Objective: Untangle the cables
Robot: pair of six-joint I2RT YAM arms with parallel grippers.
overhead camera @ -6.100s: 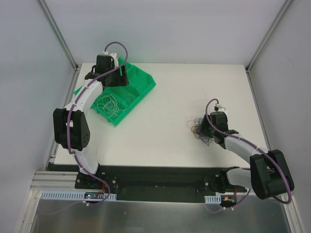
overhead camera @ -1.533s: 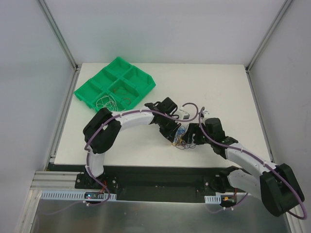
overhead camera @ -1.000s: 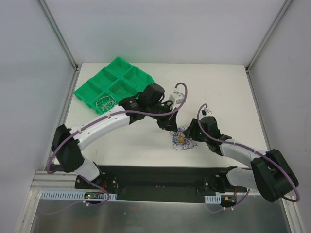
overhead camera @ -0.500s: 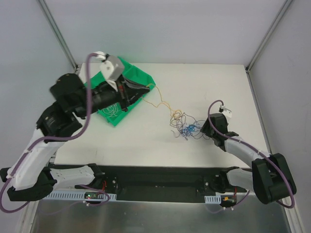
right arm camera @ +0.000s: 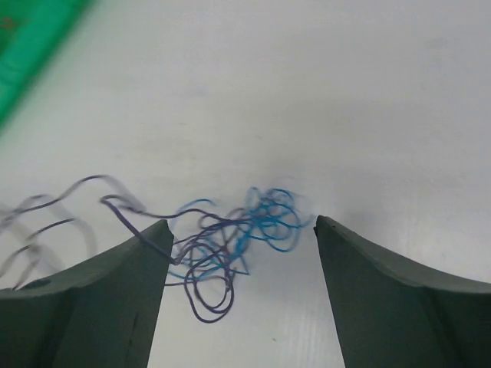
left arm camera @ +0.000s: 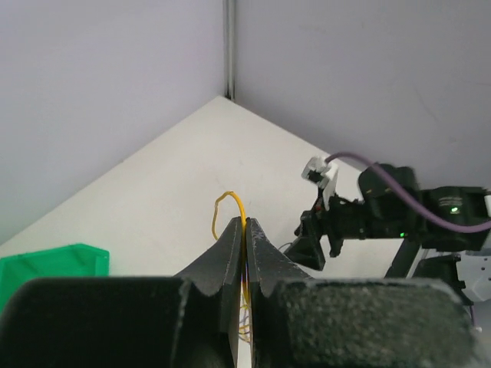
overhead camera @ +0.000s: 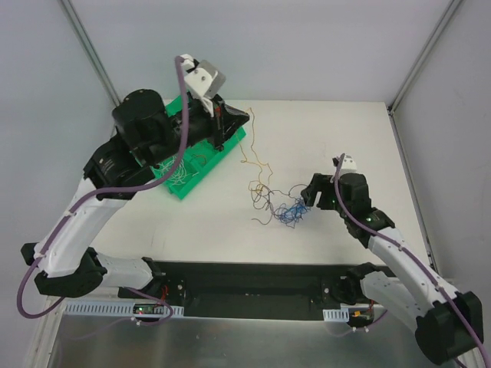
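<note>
A tangle of blue and purple cables [overhead camera: 288,211] lies on the white table, just left of my right gripper [overhead camera: 307,198]. A yellow cable [overhead camera: 253,157] rises from the tangle to my left gripper [overhead camera: 245,115], which is held high over the table's back. In the left wrist view the left gripper [left arm camera: 246,224] is shut on the yellow cable [left arm camera: 239,205], which loops out above the tips. In the right wrist view the right gripper [right arm camera: 242,224] is open, with the tangle [right arm camera: 230,234] lying on the table between its fingers [right arm camera: 130,268] and nothing gripped.
A green compartment tray [overhead camera: 178,190] sits at the back left under the left arm, with thin pale cable [overhead camera: 175,175] coiled in a near compartment. Its corner [right arm camera: 31,38] shows in the right wrist view. Grey walls enclose the table.
The left arm has swung up and to the right with the yellow cable, drawing it out of the tangle. The right gripper has opened wider and released the tangle.
</note>
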